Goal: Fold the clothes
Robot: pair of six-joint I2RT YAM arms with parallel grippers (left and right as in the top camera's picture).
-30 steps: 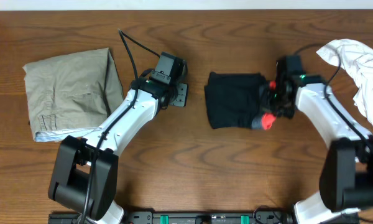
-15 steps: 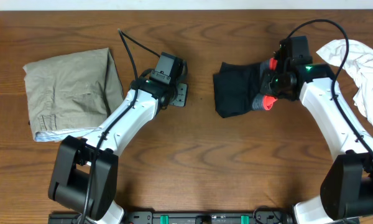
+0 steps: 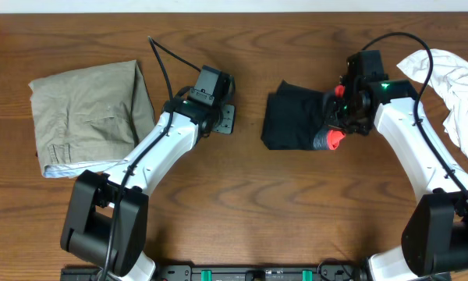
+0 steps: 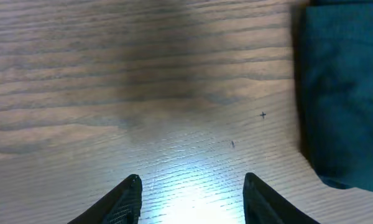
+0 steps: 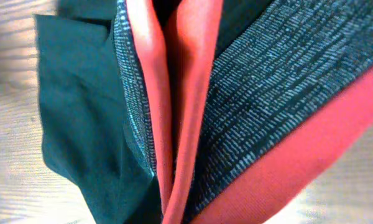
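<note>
A dark garment [image 3: 292, 117] with red trim and a grey knit band lies bunched on the table right of centre. My right gripper [image 3: 337, 117] is at its right edge, shut on the red-trimmed end. In the right wrist view the garment [image 5: 81, 112] and its red trim [image 5: 186, 93] fill the frame and hide the fingers. My left gripper [image 3: 226, 119] is open and empty over bare wood, left of the garment. In the left wrist view its fingers [image 4: 189, 186] frame the table, with the garment's edge [image 4: 342, 93] at the right.
A folded khaki garment [image 3: 90, 117] lies at the far left. A pile of white clothes [image 3: 452, 86] sits at the right edge. A black cable [image 3: 162, 62] runs over the left arm.
My right gripper dragged the dark garment right and toward the back, bunching it narrower, then eased slightly back left. The left arm has not moved.
</note>
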